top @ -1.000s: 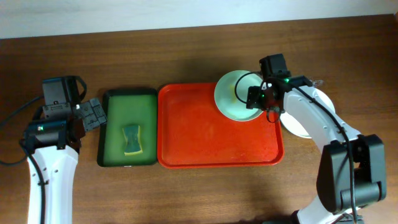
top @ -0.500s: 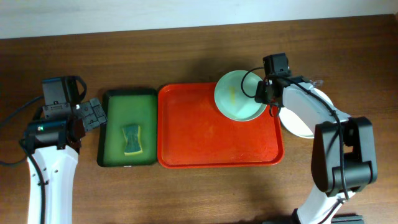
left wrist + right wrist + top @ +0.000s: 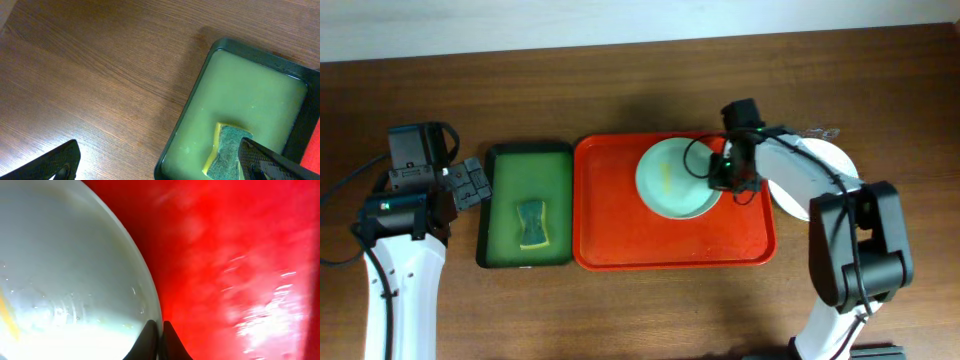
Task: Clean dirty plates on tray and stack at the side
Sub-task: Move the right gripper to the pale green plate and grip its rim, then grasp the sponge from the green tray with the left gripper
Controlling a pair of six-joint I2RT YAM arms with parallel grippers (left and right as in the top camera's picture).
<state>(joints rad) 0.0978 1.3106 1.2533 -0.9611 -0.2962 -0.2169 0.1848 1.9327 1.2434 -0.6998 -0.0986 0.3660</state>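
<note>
A pale dirty plate [image 3: 672,180] with a yellow smear at its centre lies on the red tray [image 3: 620,225], in its back middle part. My right gripper [image 3: 721,172] is shut on this plate's right rim. In the right wrist view the two fingertips [image 3: 150,337] pinch the plate's edge [image 3: 65,270] just above the tray [image 3: 235,265]. A second pale plate [image 3: 830,160] rests on the table to the right of the tray, partly under the right arm. My left gripper [image 3: 470,185] stands open at the far left, empty.
A dark green tray [image 3: 530,148] with a green-and-yellow sponge [image 3: 532,223] lies just left of the red tray. In the left wrist view my open left gripper [image 3: 162,167] hangs over that green tray's [image 3: 250,95] near edge, with the sponge [image 3: 230,150] by the right finger.
My right gripper has closed on the plate's rim and pulled the plate left and forward, further onto the red tray. The left arm has not moved.
</note>
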